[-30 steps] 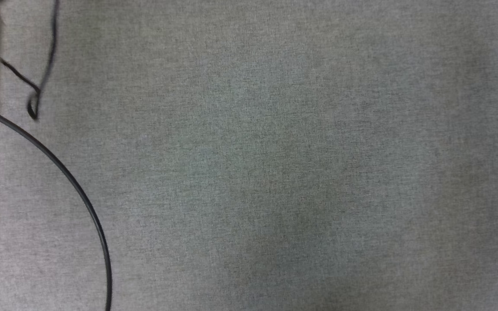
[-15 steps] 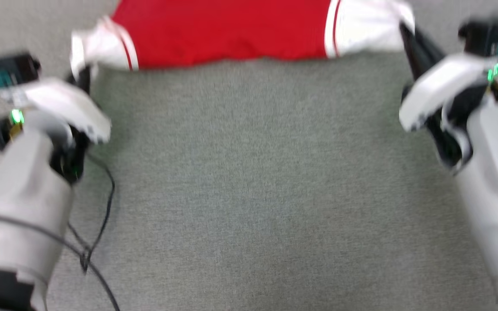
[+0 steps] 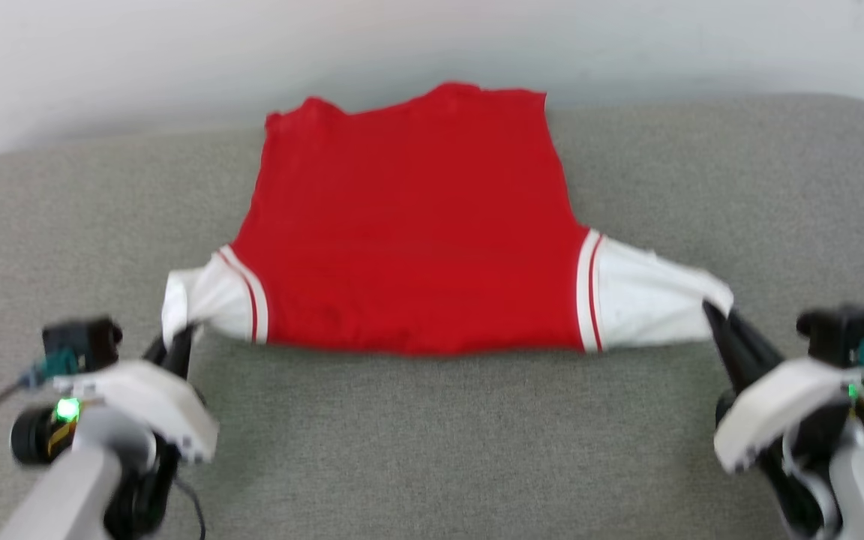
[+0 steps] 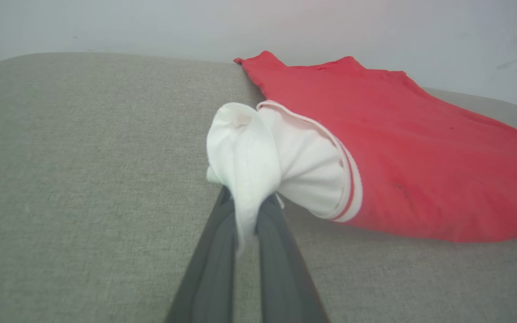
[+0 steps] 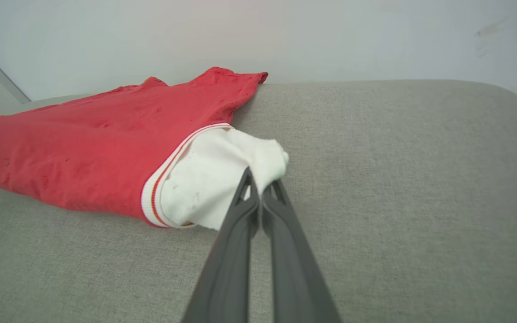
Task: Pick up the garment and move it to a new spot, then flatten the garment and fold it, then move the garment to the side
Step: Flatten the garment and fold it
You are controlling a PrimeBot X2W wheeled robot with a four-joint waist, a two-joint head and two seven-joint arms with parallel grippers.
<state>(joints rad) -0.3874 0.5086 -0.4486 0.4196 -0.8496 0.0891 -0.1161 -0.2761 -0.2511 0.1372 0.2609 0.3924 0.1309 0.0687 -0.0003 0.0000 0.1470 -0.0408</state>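
Holding the red jersey shirt with white short sleeves and red-white striped trim (image 3: pixel 409 247) by both sleeve tips: the left gripper (image 3: pixel 175 341) is clamped on the bunched white cuff on its side, and the right gripper (image 3: pixel 715 313) is pinched tight on the other. The shirt lies on the grey woven-fabric cushion (image 3: pixel 432 442), hem end toward the pale wall (image 3: pixel 177 52), shoulder edge nearest the robot and drawn out between the two arms. The plain red side is up with no lettering visible, so it is probably face down. The body is mostly flat with slight ripples; the near edge seems a little lifted off the cushion in the wrist views. Judgement: pick-and-relocate looks about done and flattening is in hand — sleeves are not laid out yet, and the fold and the move to the side are all left.
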